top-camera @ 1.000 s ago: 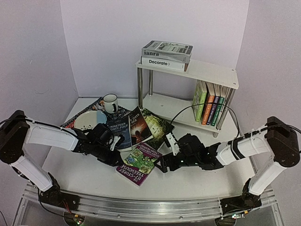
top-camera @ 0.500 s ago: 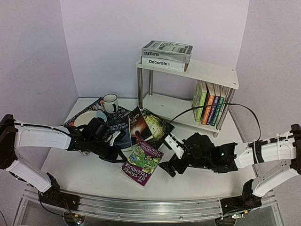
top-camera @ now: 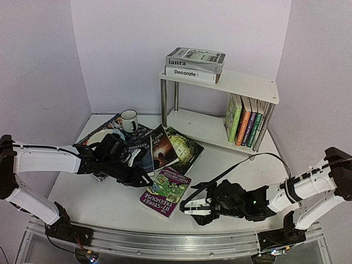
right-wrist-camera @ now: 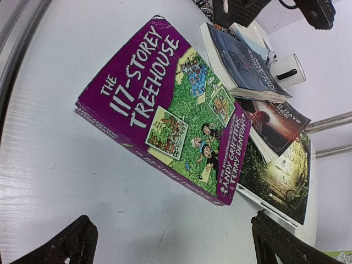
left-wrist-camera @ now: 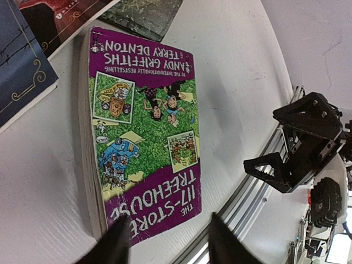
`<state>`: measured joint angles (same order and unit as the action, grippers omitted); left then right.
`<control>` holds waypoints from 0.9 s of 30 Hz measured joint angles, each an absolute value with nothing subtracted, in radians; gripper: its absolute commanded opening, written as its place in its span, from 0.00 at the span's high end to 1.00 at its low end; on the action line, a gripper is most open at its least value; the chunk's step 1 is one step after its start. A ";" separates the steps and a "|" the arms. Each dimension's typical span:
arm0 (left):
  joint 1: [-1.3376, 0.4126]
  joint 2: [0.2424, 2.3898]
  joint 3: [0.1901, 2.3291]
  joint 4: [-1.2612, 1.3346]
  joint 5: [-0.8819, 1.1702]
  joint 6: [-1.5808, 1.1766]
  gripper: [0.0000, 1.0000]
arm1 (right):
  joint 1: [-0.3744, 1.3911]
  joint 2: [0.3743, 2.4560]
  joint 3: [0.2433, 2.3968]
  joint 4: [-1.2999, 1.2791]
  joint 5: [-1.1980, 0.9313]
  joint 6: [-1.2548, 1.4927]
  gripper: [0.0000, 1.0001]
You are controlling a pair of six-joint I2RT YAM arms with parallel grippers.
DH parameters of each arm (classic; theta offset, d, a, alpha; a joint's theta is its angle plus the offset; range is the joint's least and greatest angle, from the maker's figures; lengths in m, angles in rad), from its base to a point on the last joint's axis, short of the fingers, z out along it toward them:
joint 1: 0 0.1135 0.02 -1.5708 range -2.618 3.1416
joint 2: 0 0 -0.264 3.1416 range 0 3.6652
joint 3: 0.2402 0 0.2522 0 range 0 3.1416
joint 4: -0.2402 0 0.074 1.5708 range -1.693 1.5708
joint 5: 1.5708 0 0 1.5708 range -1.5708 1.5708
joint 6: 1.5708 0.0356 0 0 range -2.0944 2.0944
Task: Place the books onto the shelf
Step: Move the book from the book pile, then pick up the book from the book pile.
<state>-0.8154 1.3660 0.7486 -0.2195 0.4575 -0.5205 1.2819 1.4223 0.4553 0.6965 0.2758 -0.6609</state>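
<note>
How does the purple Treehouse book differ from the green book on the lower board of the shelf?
The purple Treehouse book lies flat on the table; the green book stands upright on the lower board of the shelf. The purple book shows its whole front cover; the green book, packed in a row beside an orange book, shows only spine, top edge and a slanted view of its left cover. Neither is held.

"THE 117-STOREY TREEHOUSE" on purple book [right-wrist-camera: 165,115]; "Decorate" on white book [top-camera: 191,73]
</note>
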 measured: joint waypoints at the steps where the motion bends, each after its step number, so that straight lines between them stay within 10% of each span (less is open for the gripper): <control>1: -0.815 1.370 0.749 -0.219 0.448 -0.522 0.22 | 1.284 1.431 0.456 0.708 0.278 -0.678 0.02; 27: -0.815 1.612 0.754 -0.184 0.434 -0.477 0.28 | 1.330 1.818 0.596 1.010 0.462 -0.876 0.02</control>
